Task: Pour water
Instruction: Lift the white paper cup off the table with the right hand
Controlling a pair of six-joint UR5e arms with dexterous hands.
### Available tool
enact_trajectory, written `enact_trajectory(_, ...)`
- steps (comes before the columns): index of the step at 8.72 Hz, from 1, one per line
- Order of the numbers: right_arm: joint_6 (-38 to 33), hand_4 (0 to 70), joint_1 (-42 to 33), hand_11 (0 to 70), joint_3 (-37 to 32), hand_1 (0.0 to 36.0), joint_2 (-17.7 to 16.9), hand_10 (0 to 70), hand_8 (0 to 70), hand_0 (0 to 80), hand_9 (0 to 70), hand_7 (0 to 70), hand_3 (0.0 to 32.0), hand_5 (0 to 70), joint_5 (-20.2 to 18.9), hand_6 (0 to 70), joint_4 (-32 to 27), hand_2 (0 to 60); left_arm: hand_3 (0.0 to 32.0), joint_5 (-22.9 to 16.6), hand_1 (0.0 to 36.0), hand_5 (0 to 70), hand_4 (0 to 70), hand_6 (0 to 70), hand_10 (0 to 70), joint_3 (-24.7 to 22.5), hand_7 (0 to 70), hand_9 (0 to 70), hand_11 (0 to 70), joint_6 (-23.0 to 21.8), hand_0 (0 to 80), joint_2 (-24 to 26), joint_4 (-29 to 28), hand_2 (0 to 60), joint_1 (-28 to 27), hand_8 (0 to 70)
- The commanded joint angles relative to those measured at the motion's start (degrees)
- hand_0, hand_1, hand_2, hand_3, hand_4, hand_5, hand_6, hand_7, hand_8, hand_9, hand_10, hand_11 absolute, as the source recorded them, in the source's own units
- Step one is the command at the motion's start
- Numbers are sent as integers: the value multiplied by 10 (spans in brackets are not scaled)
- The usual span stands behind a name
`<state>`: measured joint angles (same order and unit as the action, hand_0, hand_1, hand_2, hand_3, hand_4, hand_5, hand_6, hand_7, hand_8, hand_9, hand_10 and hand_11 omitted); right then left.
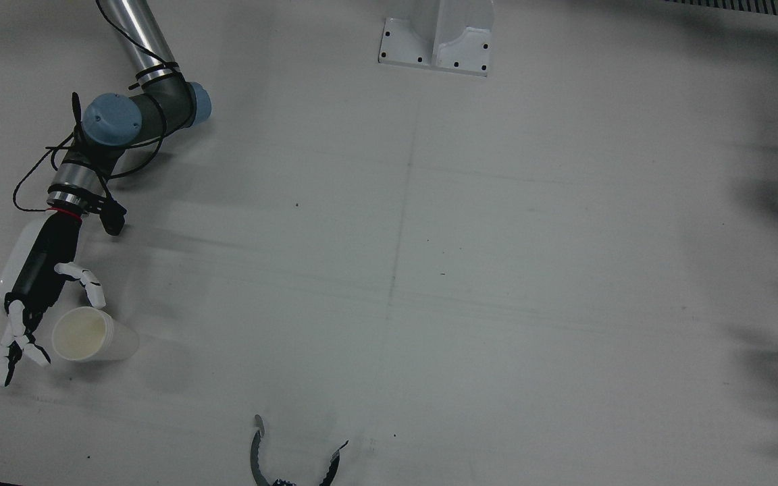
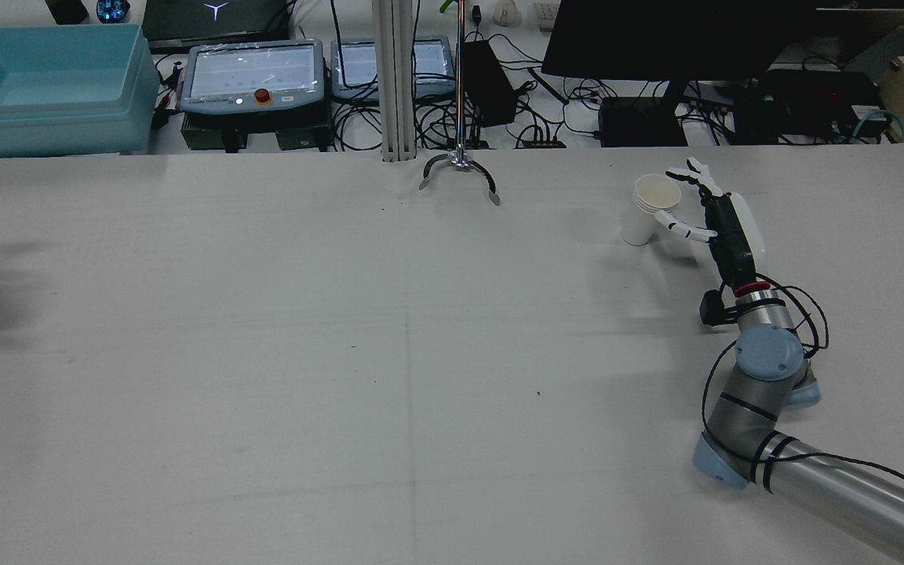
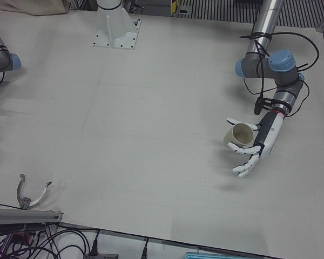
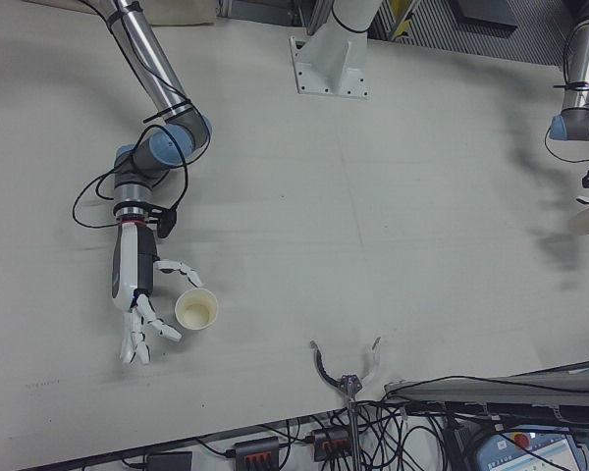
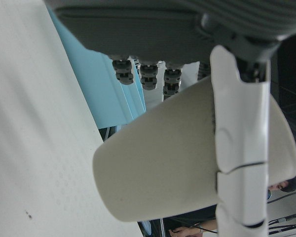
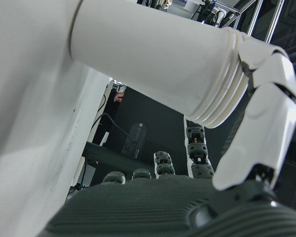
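- While my right robot hand [image 1: 34, 283] lies open at the lower left of the front view, fingers spread and nothing gripped, the paper cup [image 1: 88, 335] stands on the counter [image 1: 429, 270] just beside it, between thumb and fingers.
- Whether any finger already touches its wall I cannot tell.
- The cup stands upright, mouth up, so its long axis runs straight up from the counter (in the right hand view it lies sideways only because that camera does).
- Stacked rims in that close view suggest several cups nested together.
- I judge it light, thin-walled and easy to crush or tip, a little stiffer if nested; smooth paper may slip.
- I would take it around the middle of the wall, thumb opposite the fingers, below the rim, with a gentle squeeze.
- My left robot hand [image 5: 177, 24] seems closed on a second cup [image 5: 177, 163] at the far right edge of the front views; one finger lies across its wall, and its contents are not visible.
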<state>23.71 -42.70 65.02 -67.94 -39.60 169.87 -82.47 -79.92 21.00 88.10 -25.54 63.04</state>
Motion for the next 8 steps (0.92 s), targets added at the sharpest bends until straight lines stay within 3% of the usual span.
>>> enact_trajectory(1, 20, 100, 0, 0, -1, 175, 29, 0, 0, 466, 10, 122, 14, 197, -5, 43, 2, 271, 0, -1, 197, 378, 611, 112, 59, -4, 229, 123, 100, -1, 642, -4, 3, 0, 1, 71)
enact_trajectory(4, 48, 76, 1, 0, -3, 167, 36, 0, 0, 462, 7, 109, 22, 184, -10, 38, 1, 266, 0, -1, 199, 378, 609, 110, 58, -5, 225, 118, 98, -1, 655, -7, 1, 0, 2, 68)
enact_trajectory(8, 28, 61, -1, 0, -2, 167, 39, 0, 0, 460, 9, 118, 28, 213, -3, 36, -8, 269, 0, 0, 200, 376, 601, 108, 58, -3, 222, 118, 99, -11, 646, -15, 0, 0, 2, 68)
